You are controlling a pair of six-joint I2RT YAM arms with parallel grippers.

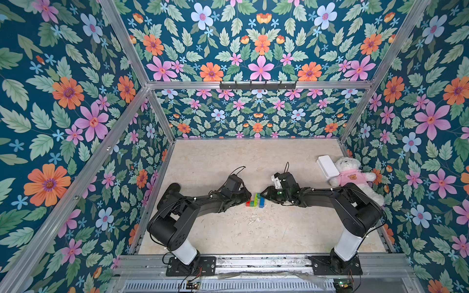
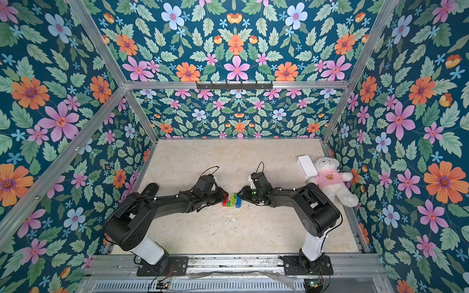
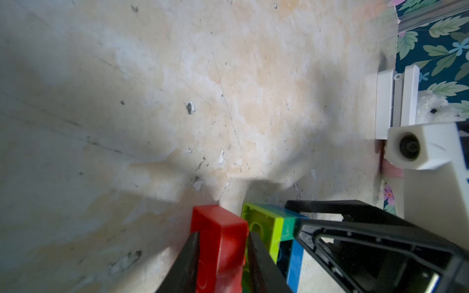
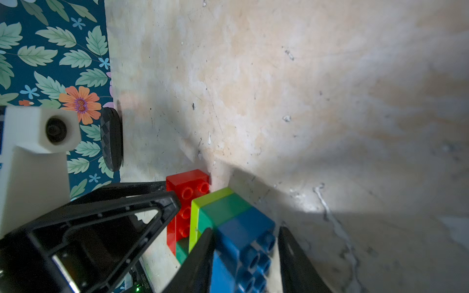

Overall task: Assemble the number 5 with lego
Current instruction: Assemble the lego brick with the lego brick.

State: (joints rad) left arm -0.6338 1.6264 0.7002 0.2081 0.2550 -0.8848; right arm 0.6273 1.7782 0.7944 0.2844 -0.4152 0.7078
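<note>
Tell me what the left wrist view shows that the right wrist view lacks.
Only left wrist: the white box and part of the teddy bear. Only right wrist: a black oval object by the wall, and studs on the red brick and blue brick. Both: those bricks, the lime-green brick between them, the table.

A beige, marbled tabletop [image 1: 228, 162], scuffed and flecked with chipped patches, carries four things. A lego block [image 1: 255, 200] of red, green and blue bricks lies near its middle. A white box [image 1: 328, 166] and a white teddy bear [image 1: 352, 177] in a pink top touch by the right wall. A black oval object [image 1: 172, 189] sits by the left wall.
</note>
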